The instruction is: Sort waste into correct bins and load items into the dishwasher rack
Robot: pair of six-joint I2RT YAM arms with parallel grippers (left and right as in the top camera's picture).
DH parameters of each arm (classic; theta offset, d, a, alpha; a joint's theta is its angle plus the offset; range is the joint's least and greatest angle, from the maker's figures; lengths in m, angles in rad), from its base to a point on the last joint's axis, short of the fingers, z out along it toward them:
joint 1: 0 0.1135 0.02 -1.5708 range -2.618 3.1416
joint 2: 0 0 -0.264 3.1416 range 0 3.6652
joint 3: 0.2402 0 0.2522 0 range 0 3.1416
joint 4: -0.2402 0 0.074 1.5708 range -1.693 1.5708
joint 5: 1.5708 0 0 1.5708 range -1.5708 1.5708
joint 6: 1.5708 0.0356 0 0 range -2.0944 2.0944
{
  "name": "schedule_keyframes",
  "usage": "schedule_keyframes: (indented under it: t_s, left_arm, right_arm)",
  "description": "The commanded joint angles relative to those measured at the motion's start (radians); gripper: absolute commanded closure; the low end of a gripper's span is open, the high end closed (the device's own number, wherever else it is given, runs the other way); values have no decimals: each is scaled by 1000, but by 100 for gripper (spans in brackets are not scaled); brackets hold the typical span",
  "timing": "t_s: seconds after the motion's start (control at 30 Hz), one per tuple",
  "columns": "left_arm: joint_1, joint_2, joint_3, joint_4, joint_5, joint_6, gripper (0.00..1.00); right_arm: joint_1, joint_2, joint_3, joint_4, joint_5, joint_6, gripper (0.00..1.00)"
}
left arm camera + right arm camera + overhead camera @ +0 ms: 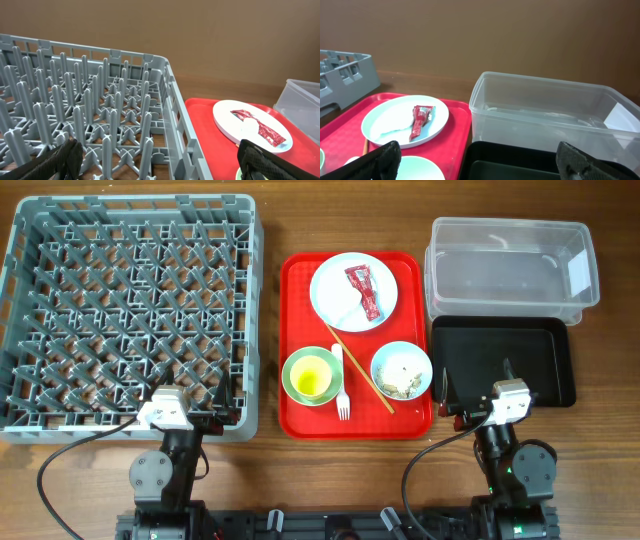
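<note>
Both my jaws stand spread and empty; the wrapper (364, 290) looks light, crinkly, slippery; I'd pinch its middle.

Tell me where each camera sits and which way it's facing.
Overhead: above the table, looking straight down on rack, red tray, clear tub, black tray; left arm and right arm at the bottom.
Left wrist: low at the rack's near edge, facing across its pegs; left gripper's fingers, open, in the bottom corners.
Right wrist: low by the black tray, facing the tub; right gripper's fingers, open, likewise.
Both wrist views share the plate and wrapper.
</note>
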Motion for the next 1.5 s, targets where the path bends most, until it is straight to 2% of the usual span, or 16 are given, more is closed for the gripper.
schedule_keyframes:
  t_s: [0.0,1.47]
  left_arm:
    - [4,-6,-6,-1,13,20,0]
    - [4,-6,-6,-1,13,20,0]
  right_arm:
    - [-7,-12,-1,6,9,12,0]
    - [-7,-12,0,6,-17,51,0]
